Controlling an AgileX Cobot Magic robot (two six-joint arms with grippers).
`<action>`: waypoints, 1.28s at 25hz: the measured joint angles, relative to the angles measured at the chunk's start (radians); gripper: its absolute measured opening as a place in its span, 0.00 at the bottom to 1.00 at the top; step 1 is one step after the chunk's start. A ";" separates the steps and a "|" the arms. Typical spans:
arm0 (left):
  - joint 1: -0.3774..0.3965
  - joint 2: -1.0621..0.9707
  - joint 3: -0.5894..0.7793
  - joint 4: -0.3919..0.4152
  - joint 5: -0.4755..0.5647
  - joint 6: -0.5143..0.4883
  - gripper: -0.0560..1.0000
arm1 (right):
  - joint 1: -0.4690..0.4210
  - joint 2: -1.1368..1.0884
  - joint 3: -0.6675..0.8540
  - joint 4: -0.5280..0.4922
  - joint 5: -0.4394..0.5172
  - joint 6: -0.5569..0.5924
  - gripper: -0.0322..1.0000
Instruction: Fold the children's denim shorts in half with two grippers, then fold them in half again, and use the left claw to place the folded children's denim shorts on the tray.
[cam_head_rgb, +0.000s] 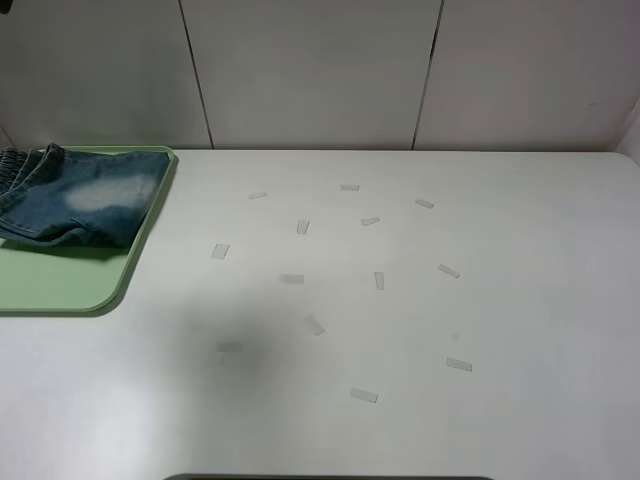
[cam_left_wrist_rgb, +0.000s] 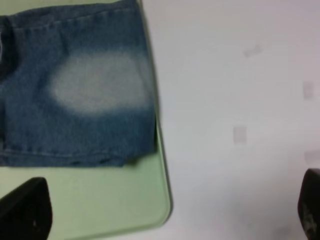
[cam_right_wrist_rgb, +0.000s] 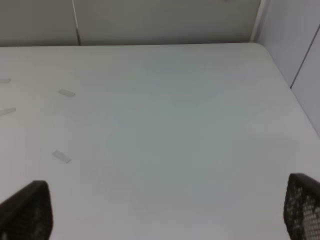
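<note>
Here the folded, washed-blue children's denim shorts (cam_head_rgb: 85, 195) lie on the far end of the pale green rounded plastic tray (cam_head_rgb: 70, 285), soft, light, limp, best pinched at a thick folded edge; the left claw (cam_left_wrist_rgb: 165, 210) and right gripper (cam_right_wrist_rgb: 165, 210) stand spread, empty.

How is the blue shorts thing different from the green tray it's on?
The shorts are soft blue denim with a pale faded patch; the tray is flat, plain pale green. The shorts are folded and wrinkly at the waist; the tray is smooth with rounded corners. The shorts cover only the tray's far part, so the tray is bigger. Both sit at the table's left side.
</note>
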 joint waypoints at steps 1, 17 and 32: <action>-0.009 -0.023 0.003 0.007 0.002 -0.005 0.98 | 0.000 0.000 0.000 0.000 0.000 0.000 0.71; -0.021 -0.537 0.451 0.024 0.005 -0.050 0.98 | 0.000 0.000 0.000 0.000 0.000 0.000 0.71; -0.021 -0.990 0.644 0.031 0.005 -0.065 0.99 | 0.000 0.000 0.000 0.000 0.000 0.000 0.71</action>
